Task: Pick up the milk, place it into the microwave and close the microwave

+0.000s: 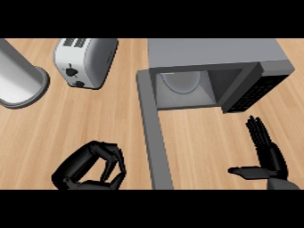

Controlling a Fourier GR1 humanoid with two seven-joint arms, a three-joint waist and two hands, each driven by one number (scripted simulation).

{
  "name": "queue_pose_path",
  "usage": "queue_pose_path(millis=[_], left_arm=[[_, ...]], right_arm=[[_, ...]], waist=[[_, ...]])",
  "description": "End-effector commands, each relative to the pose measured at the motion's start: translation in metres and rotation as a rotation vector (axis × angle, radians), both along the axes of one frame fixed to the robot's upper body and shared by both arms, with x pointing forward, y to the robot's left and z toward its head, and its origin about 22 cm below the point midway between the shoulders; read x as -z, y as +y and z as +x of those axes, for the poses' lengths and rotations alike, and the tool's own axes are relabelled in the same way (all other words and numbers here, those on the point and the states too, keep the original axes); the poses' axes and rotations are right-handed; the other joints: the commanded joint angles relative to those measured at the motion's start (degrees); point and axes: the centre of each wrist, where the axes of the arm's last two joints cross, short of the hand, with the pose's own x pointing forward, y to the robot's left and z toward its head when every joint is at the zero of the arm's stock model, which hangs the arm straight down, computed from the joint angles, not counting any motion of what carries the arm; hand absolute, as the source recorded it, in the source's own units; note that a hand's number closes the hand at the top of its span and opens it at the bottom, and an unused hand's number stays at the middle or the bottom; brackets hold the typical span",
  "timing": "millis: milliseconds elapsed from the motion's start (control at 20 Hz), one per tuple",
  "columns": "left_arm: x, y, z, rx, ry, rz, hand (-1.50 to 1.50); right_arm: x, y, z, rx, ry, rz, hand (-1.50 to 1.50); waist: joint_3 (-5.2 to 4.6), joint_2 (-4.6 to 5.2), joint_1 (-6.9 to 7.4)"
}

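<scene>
Microwave (216,58) stood with its door (153,133) swung wide toward the robot, cavity ready for loading. Milk appeared nowhere, inside or beside it. Left of the door, the left hand (92,167) had its fingers curled, apparently holding nothing. Right of the door, the right hand (267,153) stayed spread, fingers straight.

Grey microwave (213,53), white toaster (85,60) with black knobs, pale wood-grain counter (68,124), black hands.
</scene>
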Motion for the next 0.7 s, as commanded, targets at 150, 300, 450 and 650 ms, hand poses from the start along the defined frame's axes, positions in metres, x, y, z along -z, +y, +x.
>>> queue_pose_path(millis=[150, 300, 450, 650], left_arm=[[0.018, -0.05, 0.01, 0.05, -0.073, 0.038, 1.5], [0.029, -0.071, 0.009, 0.068, -0.042, 0.012, 1.5], [0.034, -0.101, 0.011, 0.122, -0.077, 0.02, 1.5], [0.054, -0.126, -0.006, 0.182, 0.021, 0.045, 1.5]], right_arm=[[-0.025, -0.046, -0.061, -0.045, -0.061, 0.057, -1.5], [-0.046, -0.056, -0.072, -0.063, -0.133, 0.077, -1.5], [-0.066, -0.057, -0.08, -0.085, -0.165, 0.057, -1.5], [-0.081, -0.051, -0.083, -0.177, -0.189, 0.139, -1.5]], waist=[[0.01, 0.36, 0.73], [-0.02, 0.45, 0.23], [0.06, 0.67, 0.63], [0.09, 0.88, 0.26]])
